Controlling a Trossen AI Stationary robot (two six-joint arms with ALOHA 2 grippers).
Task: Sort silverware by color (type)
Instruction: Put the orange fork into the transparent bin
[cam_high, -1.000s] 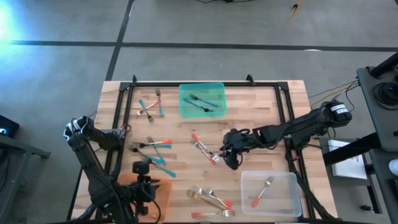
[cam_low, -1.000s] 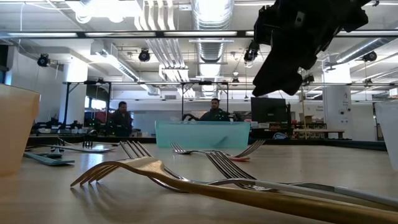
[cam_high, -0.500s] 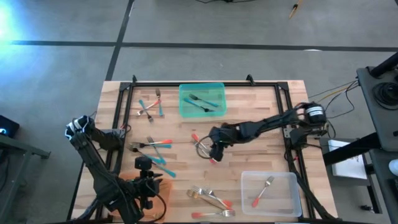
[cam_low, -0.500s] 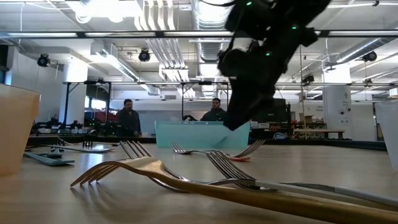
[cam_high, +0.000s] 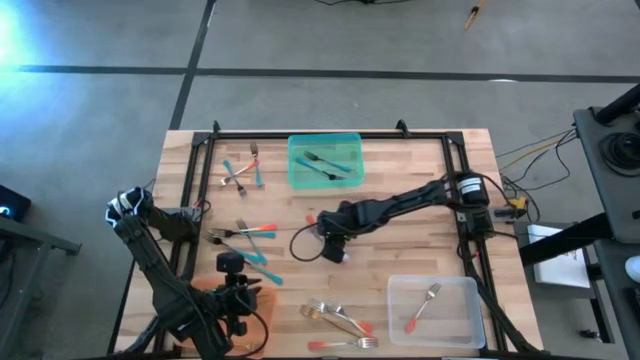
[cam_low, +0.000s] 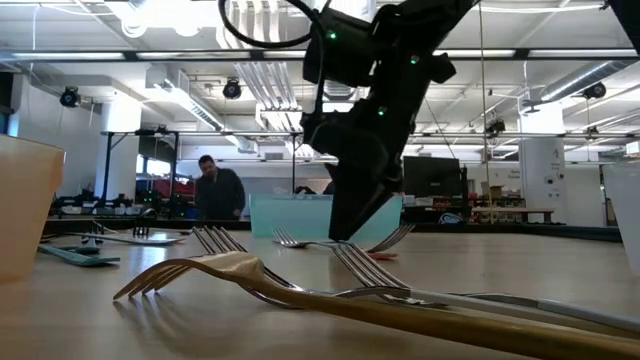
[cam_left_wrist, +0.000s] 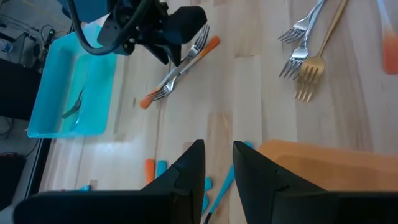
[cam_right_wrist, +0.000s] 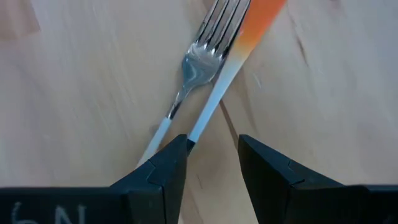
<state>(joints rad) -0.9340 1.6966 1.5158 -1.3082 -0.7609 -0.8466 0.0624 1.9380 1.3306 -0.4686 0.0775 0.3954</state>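
Right pincer (cam_high: 333, 243): it reaches over the middle of the bench (cam_high: 420, 170) and stands low over two crossed forks with red-coral handles (cam_right_wrist: 214, 62). Its fingers (cam_right_wrist: 163, 171) are parted, with bare wood between them, and they hold nothing.

Left pincer (cam_left_wrist: 216, 163): it waits at the near left corner of the bench, above the orange tray (cam_left_wrist: 329, 165). A narrow gap shows between its fingers (cam_left_wrist: 186, 171); nothing is between them.

Crossed forks: they lie flat on the wood in the middle of the bench, just under the right pincer; in the left wrist view the same pair (cam_left_wrist: 180, 68) shows partly under the dark head of the right arm.

Teal tray (cam_high: 325, 160): at the far middle of the bench, with some teal-handled pieces (cam_high: 328, 162) inside.

Clear tray (cam_high: 436, 310): at the near right corner, with a red-coral-handled fork (cam_high: 423, 306) inside.

Far left group (cam_high: 242, 168): a few pieces with teal and red-coral handles, crossed over each other, on the bare wood.

Middle left group (cam_high: 245, 240): teal-handled and red-coral-handled pieces lie mixed, near the orange tray.

Near edge group (cam_high: 340, 322): a gold fork and red-coral-handled pieces lie together, between the orange tray and the clear tray.

Low view: a gold fork (cam_low: 300, 290) lies closest, tines toward the left.

Room behind: a person (cam_low: 222, 190) is far beyond the bench.
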